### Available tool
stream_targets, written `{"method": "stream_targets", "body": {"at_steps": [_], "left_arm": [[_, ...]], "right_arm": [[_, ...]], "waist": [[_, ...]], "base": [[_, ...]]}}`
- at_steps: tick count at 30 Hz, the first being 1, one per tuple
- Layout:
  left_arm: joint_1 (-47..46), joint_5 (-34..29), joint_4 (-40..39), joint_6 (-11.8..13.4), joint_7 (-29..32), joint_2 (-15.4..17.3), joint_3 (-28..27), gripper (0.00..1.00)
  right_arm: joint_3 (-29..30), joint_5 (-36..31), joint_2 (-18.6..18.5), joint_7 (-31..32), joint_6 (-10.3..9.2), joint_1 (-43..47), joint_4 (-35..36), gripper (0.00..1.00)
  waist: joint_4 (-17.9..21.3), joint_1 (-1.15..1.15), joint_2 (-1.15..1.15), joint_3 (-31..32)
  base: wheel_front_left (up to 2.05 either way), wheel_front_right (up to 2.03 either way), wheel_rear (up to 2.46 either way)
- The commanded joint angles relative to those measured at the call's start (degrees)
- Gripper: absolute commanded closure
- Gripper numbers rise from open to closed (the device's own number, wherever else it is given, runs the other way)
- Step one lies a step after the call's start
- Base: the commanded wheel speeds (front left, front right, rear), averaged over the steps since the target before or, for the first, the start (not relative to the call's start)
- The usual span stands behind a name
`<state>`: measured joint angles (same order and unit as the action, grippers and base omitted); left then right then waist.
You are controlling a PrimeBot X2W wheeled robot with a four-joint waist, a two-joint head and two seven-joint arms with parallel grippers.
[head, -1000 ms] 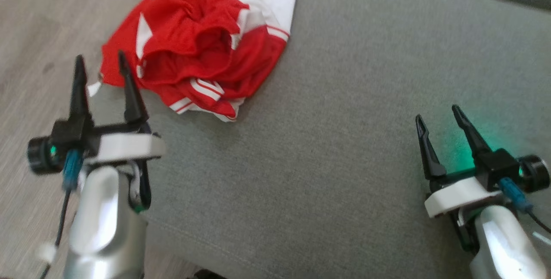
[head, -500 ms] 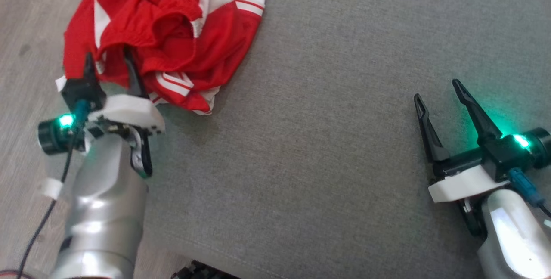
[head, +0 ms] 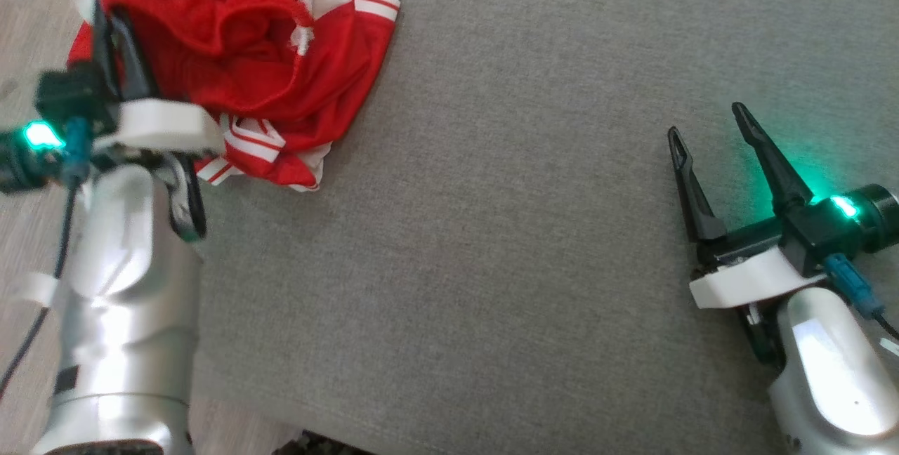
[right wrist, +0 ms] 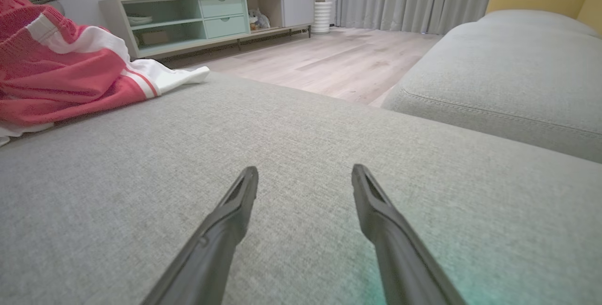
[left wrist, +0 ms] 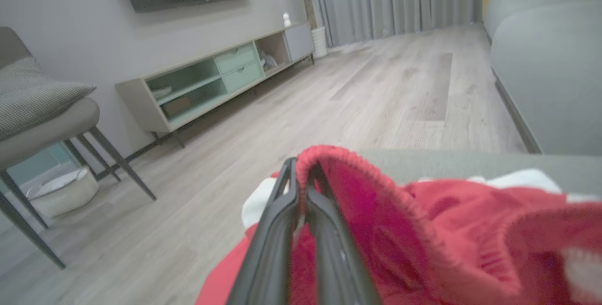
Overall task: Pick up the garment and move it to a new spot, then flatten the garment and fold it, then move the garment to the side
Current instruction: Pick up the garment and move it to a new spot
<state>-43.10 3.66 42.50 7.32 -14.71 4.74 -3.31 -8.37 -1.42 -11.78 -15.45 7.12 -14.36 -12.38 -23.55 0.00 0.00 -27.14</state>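
The garment (head: 267,41) is a crumpled red and white jersey lying at the far left corner of the grey sofa cushion (head: 527,230). My left gripper (head: 105,20) is at the garment's left edge, shut on a fold of the red cloth. In the left wrist view the two fingers (left wrist: 282,229) are pressed together, and a ribbed red hem of the garment (left wrist: 423,220) drapes over their tips. My right gripper (head: 706,120) hovers open over bare cushion far to the right, nothing between its fingers (right wrist: 225,229). The right wrist view shows the garment (right wrist: 61,79) at the left.
Wooden floor (left wrist: 376,98) lies beyond the cushion's left edge. A low TV cabinet (left wrist: 211,74), a chair (left wrist: 42,107) and a basket (left wrist: 61,192) stand by the wall. A second sofa cushion (right wrist: 508,69) lies to the right.
The head camera has shifted. My left gripper went forward into the garment's left edge and closed on the cloth. The right gripper stays open in place.
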Motion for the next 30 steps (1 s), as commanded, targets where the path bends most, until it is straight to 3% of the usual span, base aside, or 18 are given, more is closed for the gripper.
{"method": "stream_targets", "body": {"at_steps": [1,9,10,11,17,20,30], "left_arm": [[-1.20,-1.07,-5.36,0.23,-0.29,3.90,-0.81,1.00],[-4.33,-3.71,-19.03,-3.28,-0.29,7.56,2.16,1.00],[-5.67,-4.41,-21.10,-4.31,-0.29,8.62,3.23,1.00],[-5.67,-4.41,-21.10,-4.31,-0.29,8.62,3.23,1.00],[-10.39,-6.30,-25.06,-7.62,0.34,11.19,6.63,1.00],[-12.63,-7.69,-27.07,-8.94,2.35,12.34,8.42,1.00],[-17.92,-7.95,-29.91,-10.96,7.69,9.89,13.19,1.00]], "right_arm": [[-0.20,0.40,0.47,0.45,0.36,0.00,-2.45,0.00],[-0.56,1.88,5.99,0.45,0.36,-1.52,-3.20,0.00],[-0.32,2.43,7.15,0.45,0.36,-1.47,-3.20,0.00],[-0.32,2.43,7.15,0.45,0.36,-1.47,-3.20,0.00],[1.44,5.10,8.81,0.45,0.36,-0.06,-2.28,0.00],[0.86,9.11,8.87,0.45,0.36,1.24,-1.25,0.00],[1.60,14.25,8.89,0.45,0.36,4.71,-0.80,0.00]], "waist": [[1.13,0.00,0.00,1.25],[8.40,0.00,0.00,6.92],[11.23,0.00,0.00,8.71],[11.23,0.00,0.00,8.71],[21.13,0.00,0.00,13.75],[26.42,0.00,0.00,15.97],[39.12,0.00,0.00,19.34]], "base": [[0.00,0.00,0.00],[0.00,0.00,0.00],[0.00,0.00,0.00],[0.00,0.00,0.00],[0.00,0.00,0.00],[0.00,0.00,0.00],[0.00,0.00,0.00]]}}
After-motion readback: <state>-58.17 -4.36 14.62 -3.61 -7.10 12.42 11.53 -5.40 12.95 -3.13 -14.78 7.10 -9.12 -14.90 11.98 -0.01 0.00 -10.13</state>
